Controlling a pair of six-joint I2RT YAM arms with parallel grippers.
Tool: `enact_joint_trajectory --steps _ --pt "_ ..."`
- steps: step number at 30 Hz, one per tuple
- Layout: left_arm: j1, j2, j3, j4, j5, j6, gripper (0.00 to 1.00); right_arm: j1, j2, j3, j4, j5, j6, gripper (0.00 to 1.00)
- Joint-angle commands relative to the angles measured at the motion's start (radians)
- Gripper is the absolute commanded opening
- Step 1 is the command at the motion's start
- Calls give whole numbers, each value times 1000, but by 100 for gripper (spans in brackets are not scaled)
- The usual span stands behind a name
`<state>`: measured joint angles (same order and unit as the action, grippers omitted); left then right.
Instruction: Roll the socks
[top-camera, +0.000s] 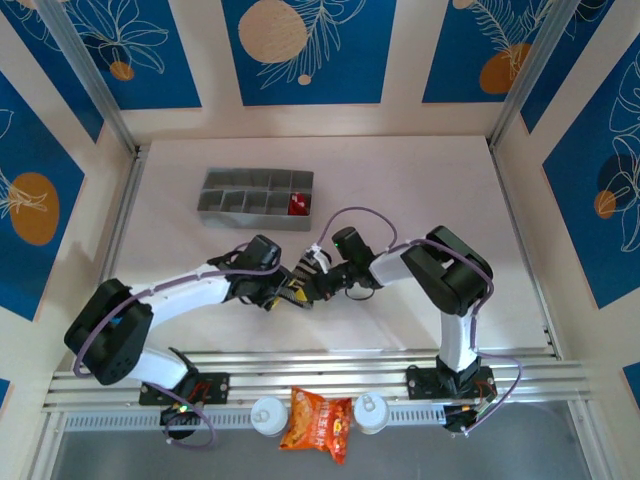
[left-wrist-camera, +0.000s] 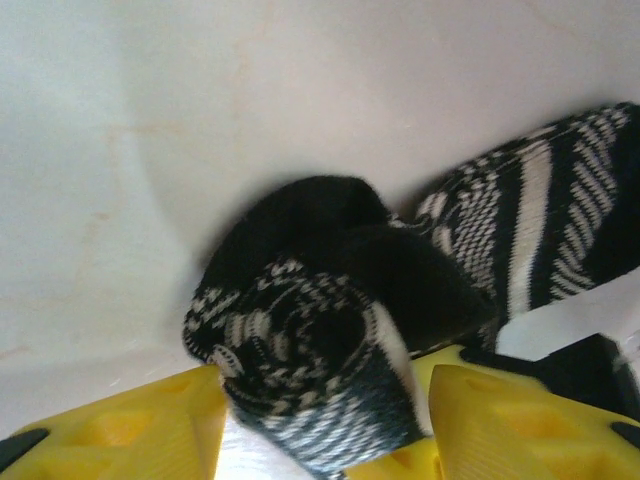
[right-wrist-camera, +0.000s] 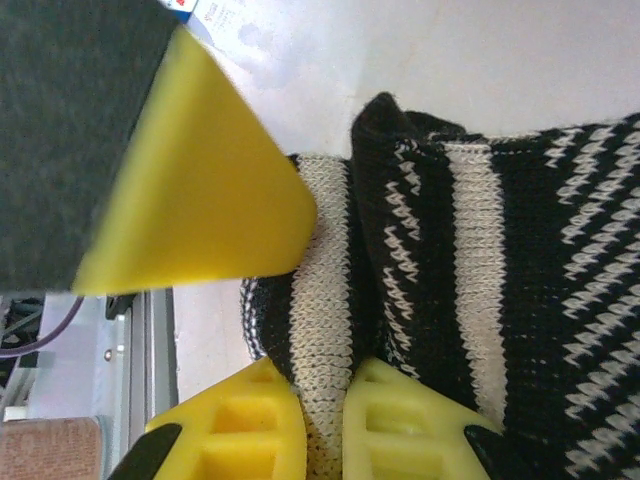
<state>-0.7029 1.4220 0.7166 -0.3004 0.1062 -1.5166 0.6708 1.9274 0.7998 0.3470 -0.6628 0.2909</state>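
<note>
Striped sock (left-wrist-camera: 310, 370) at frame centre in top view, on the white table (top-camera: 430, 190). One end is rolled into a bundle; the flat rest runs to the upper right in left wrist view. Left gripper (left-wrist-camera: 325, 385) fingers spread around the roll, pads not yet closed on it. Right gripper (right-wrist-camera: 322, 378) pressed together, pinching a pale band of the flat part. Red sock (top-camera: 298, 204) in a right-end compartment of the grey tray (top-camera: 225, 205), upper centre. Tray's lower edge near the grippers, not touching. Bare table left, right and below, down to the rails (top-camera: 330, 365). Orange packet (top-camera: 318, 420) at bottom edge.
</note>
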Motion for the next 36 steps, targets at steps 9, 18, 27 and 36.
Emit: enact_joint_trajectory --steps 9,18,27,36 --pt "-20 -13 -70 73 18 -146 65 -13 91 12 -221 46 15 0" --pt "-25 148 7 70 29 -121 43 -5 106 43 -258 44 4 0" --pt "-28 242 94 -280 86 -121 12 78 -140 -65 -195 382 -207 37" --pt "-30 285 187 -375 84 -115 9 245 -457 -245 -50 782 -378 62"
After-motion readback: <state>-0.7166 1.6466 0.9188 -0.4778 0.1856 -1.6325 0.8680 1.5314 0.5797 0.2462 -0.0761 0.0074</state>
